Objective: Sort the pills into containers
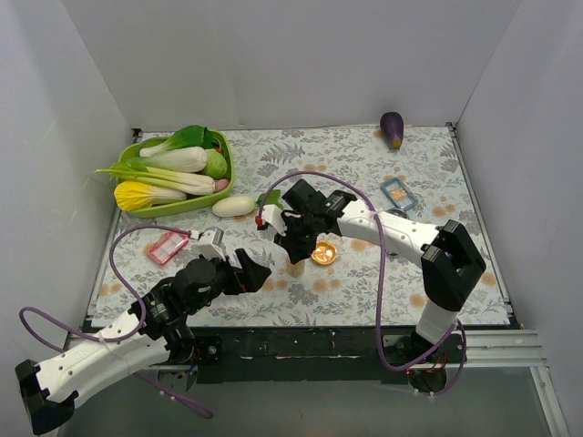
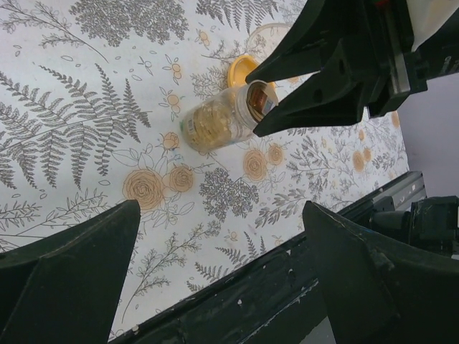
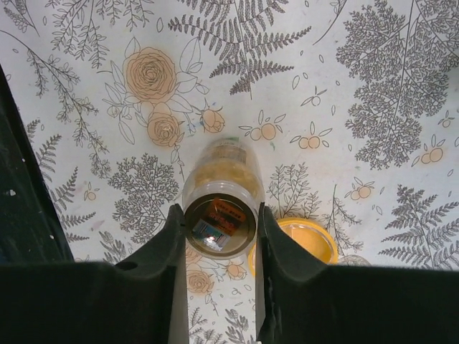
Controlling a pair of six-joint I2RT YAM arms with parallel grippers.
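The right gripper (image 3: pixel 219 216) clamps one end of the clear cylindrical pill-filled bottle (image 3: pixel 221 175), long axis pointing from the fingers toward the table (image 3: pixel 373 86). The shallow amber-orange round dish (image 3: pixel 305 240) lies just beside it (the left gripper (image 2: pixel 221 211), farther off, gapes empty).

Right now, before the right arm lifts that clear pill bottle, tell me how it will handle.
The pill bottle looks like rigid, smooth clear plastic, so it could slip in the right gripper, which pinches only one end. Round-sided, it would probably roll if dropped. It looks well filled, so likely weighty for its size.
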